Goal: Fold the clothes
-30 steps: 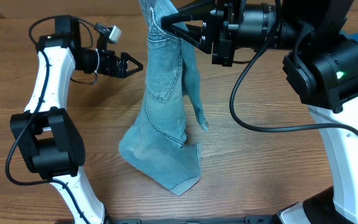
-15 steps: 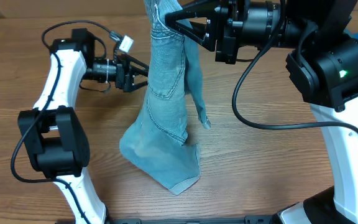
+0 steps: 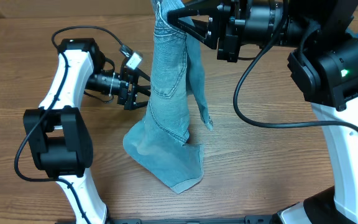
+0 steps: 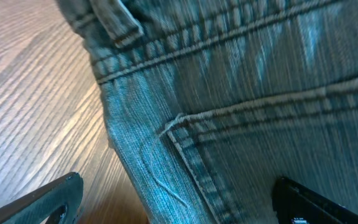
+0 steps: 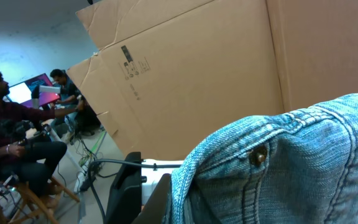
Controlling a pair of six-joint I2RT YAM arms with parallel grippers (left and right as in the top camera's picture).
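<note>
The hanging shorts block the middle of the table, from the right gripper pinching them at the top down to a heap on the wood. The left gripper, jaws spread, sits against their left edge. Bare wood lies free to the right of the shorts and in front of the heap.

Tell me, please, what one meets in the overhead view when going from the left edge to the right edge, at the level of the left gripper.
Left arm → left gripper, open → hanging denim shorts → black cable → right arm.
</note>
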